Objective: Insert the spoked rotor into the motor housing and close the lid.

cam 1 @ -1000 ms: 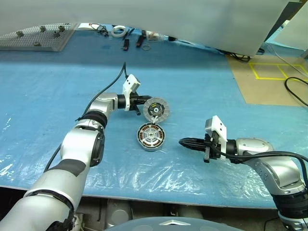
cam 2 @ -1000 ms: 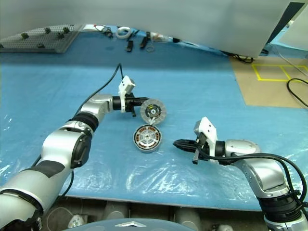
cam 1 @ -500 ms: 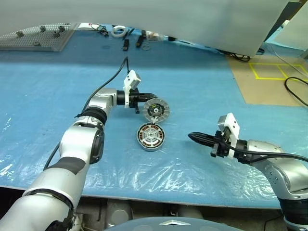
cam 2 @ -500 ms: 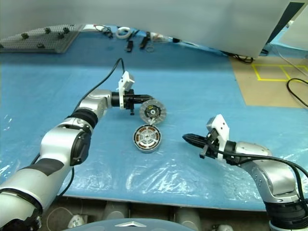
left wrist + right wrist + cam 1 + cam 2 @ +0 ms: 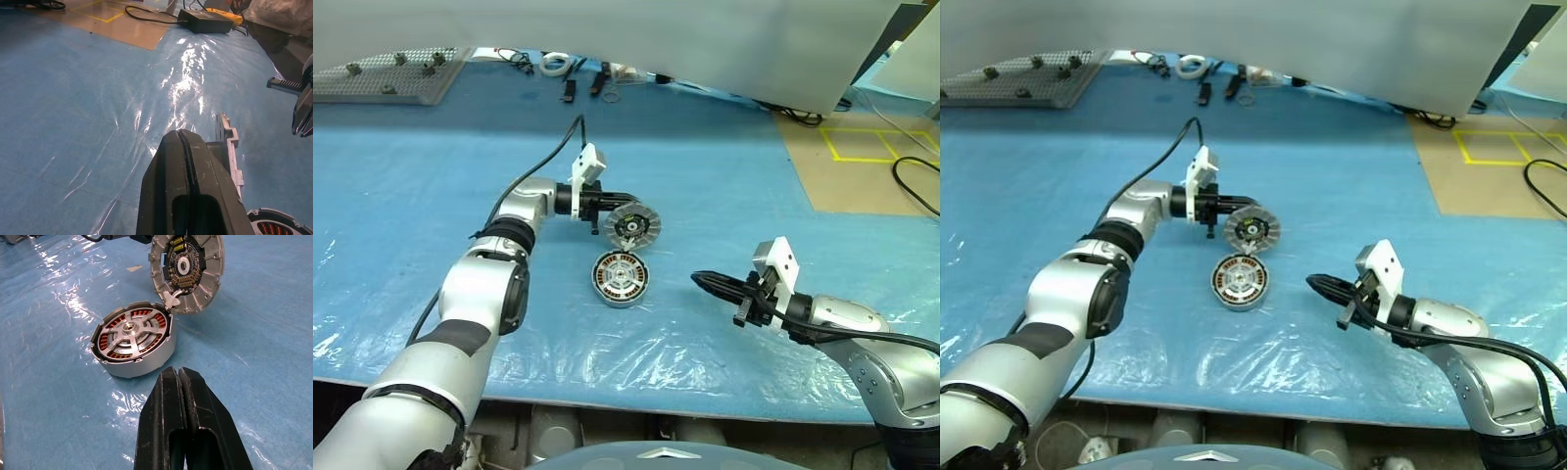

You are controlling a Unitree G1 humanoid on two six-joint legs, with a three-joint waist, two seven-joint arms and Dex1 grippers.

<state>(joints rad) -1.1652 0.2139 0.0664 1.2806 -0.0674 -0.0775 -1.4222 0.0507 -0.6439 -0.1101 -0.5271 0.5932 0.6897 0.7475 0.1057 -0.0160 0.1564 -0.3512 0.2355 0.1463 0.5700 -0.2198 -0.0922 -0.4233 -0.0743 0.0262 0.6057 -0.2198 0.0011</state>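
The motor housing (image 5: 622,278) lies flat on the blue sheet, with copper windings showing between the spokes of the spoked rotor (image 5: 131,331) seated inside it. Just behind it the lid (image 5: 633,227) is held on edge, its ribbed face with the dark hub (image 5: 188,271) turned toward me and its lower rim above the housing's rim. My left gripper (image 5: 610,204) is shut, and its fingertips (image 5: 188,139) hold the lid up by its rim (image 5: 227,147). My right gripper (image 5: 697,279) is shut and empty. It hovers to the right of the housing and points at it (image 5: 134,345).
A perforated grey board (image 5: 386,76) lies at the back left, and cables and small parts (image 5: 578,73) lie along the far edge. Brown floor with yellow tape (image 5: 871,157) lies beyond the sheet on the right. A black box (image 5: 205,19) sits there.
My right arm drew back to the right, away from the housing. My left wrist turned to point more rightward, and the lid stayed on edge above the housing.
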